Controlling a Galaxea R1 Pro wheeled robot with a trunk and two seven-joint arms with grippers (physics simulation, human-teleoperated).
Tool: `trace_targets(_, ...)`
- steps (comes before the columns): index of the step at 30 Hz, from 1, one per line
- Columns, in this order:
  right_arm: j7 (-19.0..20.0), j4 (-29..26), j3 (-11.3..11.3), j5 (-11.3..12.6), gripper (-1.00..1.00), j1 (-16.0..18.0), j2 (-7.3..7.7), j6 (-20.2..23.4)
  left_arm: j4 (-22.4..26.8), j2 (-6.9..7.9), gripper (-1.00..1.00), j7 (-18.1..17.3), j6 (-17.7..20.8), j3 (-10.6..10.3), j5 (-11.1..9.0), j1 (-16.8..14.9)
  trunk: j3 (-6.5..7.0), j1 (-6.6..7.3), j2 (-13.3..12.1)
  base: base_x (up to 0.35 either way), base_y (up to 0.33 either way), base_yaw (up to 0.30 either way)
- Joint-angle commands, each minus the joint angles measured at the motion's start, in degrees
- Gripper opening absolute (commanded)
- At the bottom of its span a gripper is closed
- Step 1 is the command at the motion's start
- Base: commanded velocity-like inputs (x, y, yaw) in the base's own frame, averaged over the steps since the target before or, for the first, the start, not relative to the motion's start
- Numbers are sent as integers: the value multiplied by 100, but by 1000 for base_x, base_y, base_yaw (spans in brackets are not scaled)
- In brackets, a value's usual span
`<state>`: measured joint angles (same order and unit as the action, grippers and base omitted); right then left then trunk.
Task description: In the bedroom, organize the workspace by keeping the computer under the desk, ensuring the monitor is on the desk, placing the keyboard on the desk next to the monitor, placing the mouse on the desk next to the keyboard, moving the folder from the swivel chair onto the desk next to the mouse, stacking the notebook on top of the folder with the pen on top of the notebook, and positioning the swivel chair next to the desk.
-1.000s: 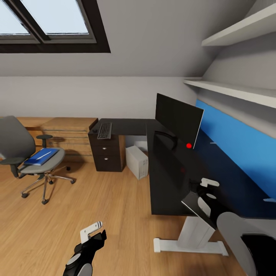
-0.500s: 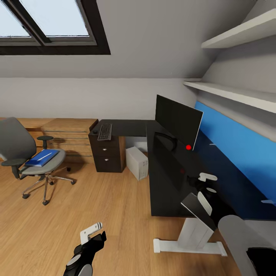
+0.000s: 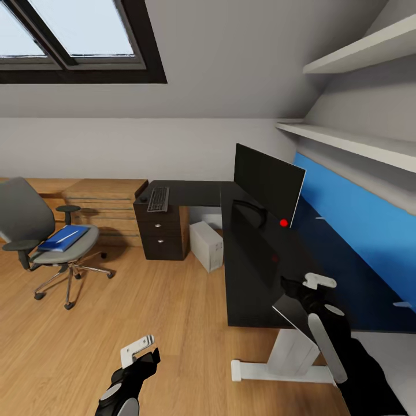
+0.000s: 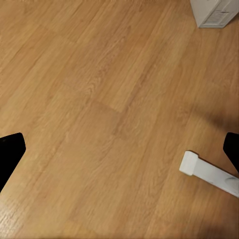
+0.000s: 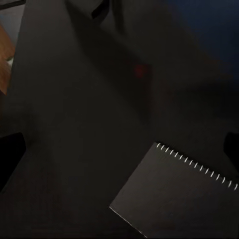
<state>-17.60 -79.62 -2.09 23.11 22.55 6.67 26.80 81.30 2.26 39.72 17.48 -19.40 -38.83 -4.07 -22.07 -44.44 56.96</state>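
Black desk (image 3: 254,271) bearing monitor (image 3: 267,182), keyboard (image 3: 158,198), mouse (image 3: 142,197) and dark notebook (image 5: 174,194).

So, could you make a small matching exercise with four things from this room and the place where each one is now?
Things:
1. keyboard
2. folder
3. computer
4. monitor

Places:
A. on the seat of the swivel chair
B. on the floor, under the desk
C. standing on the desk, in front of the blue panel
D. lying on the desk, above the drawers

Pairs: 1-D, 2-A, 3-B, 4-C
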Motion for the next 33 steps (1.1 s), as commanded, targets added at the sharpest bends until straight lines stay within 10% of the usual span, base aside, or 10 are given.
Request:
trace_targets(1, -67, -105, -17, 96, 100, -66, 5, 21, 9, 7, 100, 43, 17, -13, -28, -6, -7, -1, 5, 0, 0, 0)
trace_targets(33, -105, -607, -94, 204, 100, -343, -316, 45, 11, 12, 100, 25, 18, -11, -35, -6, -7, -1, 5, -222, 41, 0)
